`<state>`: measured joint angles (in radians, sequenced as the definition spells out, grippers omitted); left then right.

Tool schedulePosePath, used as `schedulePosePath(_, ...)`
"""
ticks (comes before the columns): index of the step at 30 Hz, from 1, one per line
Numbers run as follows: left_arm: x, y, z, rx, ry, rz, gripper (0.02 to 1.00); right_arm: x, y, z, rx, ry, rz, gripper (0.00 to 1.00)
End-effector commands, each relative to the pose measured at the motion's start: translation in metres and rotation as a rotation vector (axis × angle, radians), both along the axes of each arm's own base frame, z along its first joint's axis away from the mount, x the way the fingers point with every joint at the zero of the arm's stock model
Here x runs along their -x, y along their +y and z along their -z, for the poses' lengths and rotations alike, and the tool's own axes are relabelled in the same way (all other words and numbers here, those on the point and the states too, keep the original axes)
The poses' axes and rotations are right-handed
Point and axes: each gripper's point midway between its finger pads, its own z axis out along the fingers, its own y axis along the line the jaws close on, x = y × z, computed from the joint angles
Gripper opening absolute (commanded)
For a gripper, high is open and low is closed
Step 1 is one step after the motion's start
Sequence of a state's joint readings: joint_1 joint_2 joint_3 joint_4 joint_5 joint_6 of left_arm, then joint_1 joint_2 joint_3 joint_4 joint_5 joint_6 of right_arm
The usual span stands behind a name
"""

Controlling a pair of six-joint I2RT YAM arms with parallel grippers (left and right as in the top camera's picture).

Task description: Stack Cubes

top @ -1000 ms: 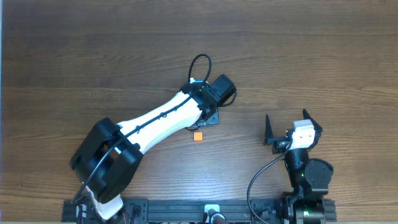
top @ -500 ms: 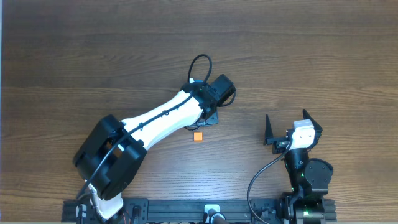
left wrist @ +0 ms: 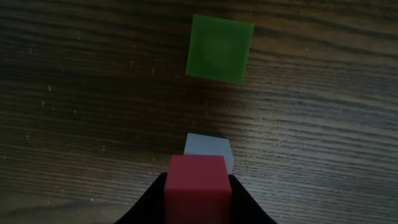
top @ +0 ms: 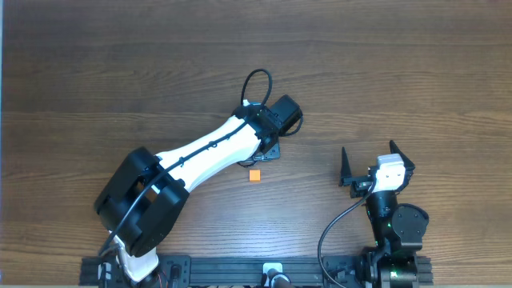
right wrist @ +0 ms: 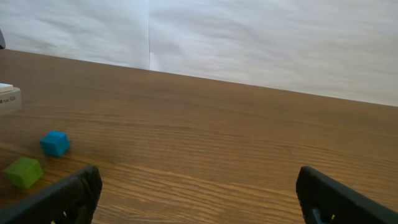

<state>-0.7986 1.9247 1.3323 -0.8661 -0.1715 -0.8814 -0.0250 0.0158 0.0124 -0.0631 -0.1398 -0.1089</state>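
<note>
Holding almost the same pose as a second ago, the left arm (top: 212, 148) has only resettled at its shoulder end; its wrist stays over the same spot on the table (top: 416, 72). The left gripper (left wrist: 198, 208) stays clamped on the red cube (left wrist: 197, 180), which sits squarely between the jaws. That stillness suggests the carrying is over and the placing step is at hand.

Just beyond the jaws, partly hidden under the red cube's far edge, lies a pale grey cube (left wrist: 208, 148), the likely base for the stack. Whether the two touch cannot be told. The red cube looks offset toward the jaws' near side, so a small nudge forward may be needed before release.

Farther ahead of the left jaws, well apart from the pale cube, rests the green cube (left wrist: 219, 48). An orange cube (top: 254, 176) lies behind the left wrist, toward the arm bases. The right gripper (top: 374, 164) hangs with jaws spread wide and nothing between them; the green one and a blue cube (right wrist: 55, 142) lie off to one side of it. Nothing blocks the drop.
</note>
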Motion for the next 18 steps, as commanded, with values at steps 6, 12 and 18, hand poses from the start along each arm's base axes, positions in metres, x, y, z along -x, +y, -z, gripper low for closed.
schedulePosePath(6, -0.0054, 0.003, 0.0045, -0.022, -0.008, 0.001, 0.077, 0.0, 0.0007, 0.0026, 0.004, 0.003, -0.002, 0.991)
schedulePosePath(12, -0.0065, -0.0006, 0.0045, -0.005, -0.01, 0.003, 0.08, 0.0, 0.0007, 0.0026, 0.004, 0.003, -0.002, 0.993)
schedulePosePath(18, -0.0062, -0.0006, 0.0053, -0.006, -0.007, 0.003, 0.091, 0.0, 0.0007, 0.0026, 0.004, 0.003, -0.002, 0.991)
